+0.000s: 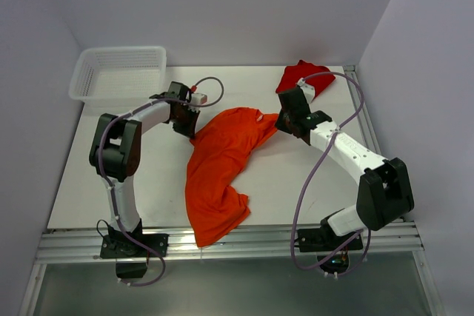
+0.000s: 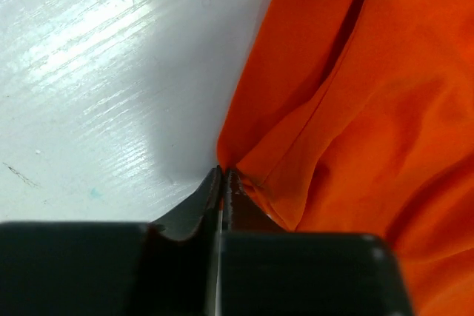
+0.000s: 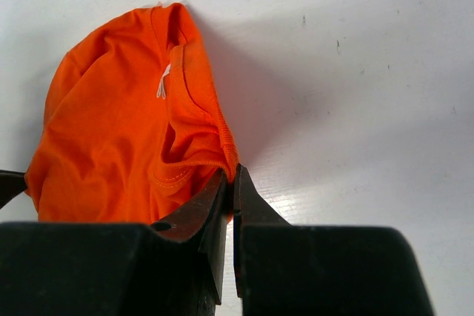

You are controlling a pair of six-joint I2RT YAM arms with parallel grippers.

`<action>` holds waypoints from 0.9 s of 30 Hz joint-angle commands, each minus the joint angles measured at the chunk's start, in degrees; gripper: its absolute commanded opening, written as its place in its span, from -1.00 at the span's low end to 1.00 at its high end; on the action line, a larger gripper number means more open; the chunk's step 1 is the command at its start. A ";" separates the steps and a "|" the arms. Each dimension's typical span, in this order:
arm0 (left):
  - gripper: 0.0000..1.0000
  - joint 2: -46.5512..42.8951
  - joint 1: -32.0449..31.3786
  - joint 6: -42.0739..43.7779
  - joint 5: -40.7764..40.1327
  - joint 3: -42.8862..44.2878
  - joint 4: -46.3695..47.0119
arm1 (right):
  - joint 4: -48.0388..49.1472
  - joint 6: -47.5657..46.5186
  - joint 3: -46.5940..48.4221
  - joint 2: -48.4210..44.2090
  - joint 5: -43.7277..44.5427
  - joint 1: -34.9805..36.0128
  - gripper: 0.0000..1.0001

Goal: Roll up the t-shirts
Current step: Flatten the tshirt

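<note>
At the far left of the counter [image 1: 81, 190] a white mesh basket [image 1: 83, 83] is seen, and nothing can be made out inside it. Just to its right the left tool [image 2: 222, 175] is held low over the counter with its jaws pressed together at a side edge of the orange t-shirt [image 1: 218, 175]; the cloth is drawn to a point at the tips, so a thin pinch of fabric is judged to be caught there. The orange t-shirt is spread in the middle of the counter, its upper edge strung between the two tools and its long body trailed down towards the near edge, where it is bunched and creased. At its right end the collar [image 3: 215, 120] is clamped by the right tool [image 3: 233, 172], the ribbed band being nipped between the closed jaws, with the small white neck label [image 3: 163, 83] showing just beyond. Further right, in the far corner, the red t-shirt [image 1: 296, 75] is left crumpled, apart from both tools. The cloth is judged to be light, limp and easily stretched, so no shape will be kept by it unaided and folds will slump once let go. A hold is best taken on hems, the collar band or the shoulder seams, where the layers are doubled and less likely to slide out; a single thin layer could be lost from a pinch under any pull.
</note>
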 commanded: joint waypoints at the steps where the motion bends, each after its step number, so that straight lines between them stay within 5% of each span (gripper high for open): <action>1: -0.98 2.18 -1.01 0.13 -3.13 -1.70 0.55 | 0.50 -1.13 1.03 -2.26 1.21 -0.59 -0.99; 7: -0.99 -1.68 -0.66 1.97 -8.41 4.61 -2.69 | -1.87 -2.18 2.78 -4.01 1.91 -0.50 -1.00; 15: -0.99 -6.61 2.86 5.48 -13.34 26.50 -11.93 | -8.28 -4.90 9.11 -10.95 3.85 -0.50 -1.00; 27: -0.99 -14.17 9.10 4.87 -15.89 46.72 -13.78 | -12.07 -13.60 26.42 -18.78 1.48 -0.41 -1.00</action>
